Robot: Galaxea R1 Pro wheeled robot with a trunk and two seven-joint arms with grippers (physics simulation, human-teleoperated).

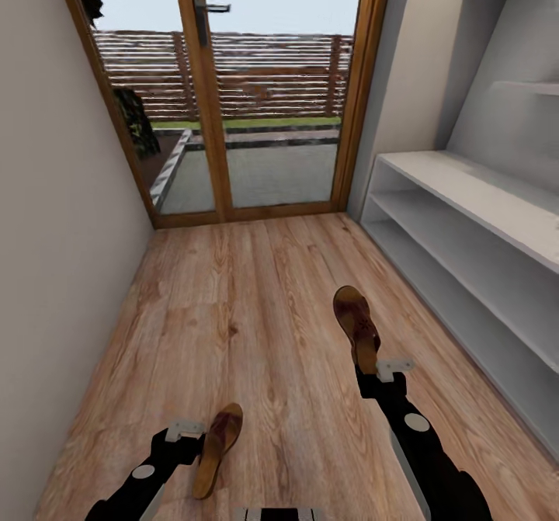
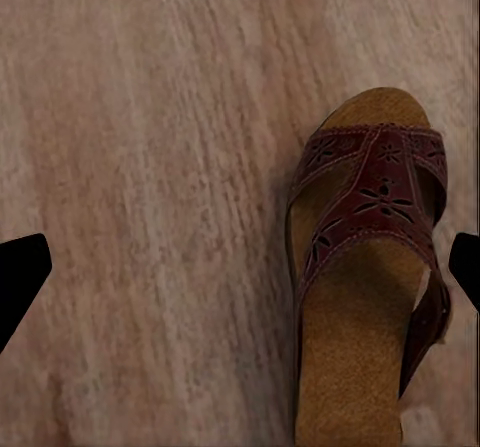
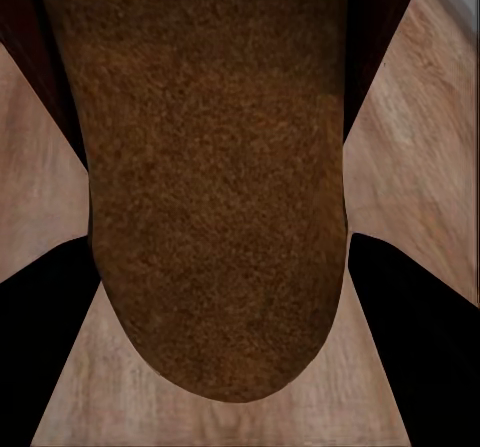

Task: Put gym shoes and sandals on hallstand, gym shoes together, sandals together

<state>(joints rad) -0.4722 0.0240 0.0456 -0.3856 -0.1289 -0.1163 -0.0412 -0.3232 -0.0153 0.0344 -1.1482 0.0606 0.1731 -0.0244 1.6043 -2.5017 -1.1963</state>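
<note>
Both sandals [image 1: 358, 327] [image 2: 365, 267] are dark reddish-brown with tan footbeds and cut-out flower straps, the floor [image 1: 256, 311] light brown wood grain, the rack [image 1: 466, 218] white.

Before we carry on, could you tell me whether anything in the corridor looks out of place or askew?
The two sandals are apart: one lies on the wood floor beside the open left gripper, while the other is held by the right gripper, footbed towards its wrist camera. The white shoe rack shelves look bare.
</note>
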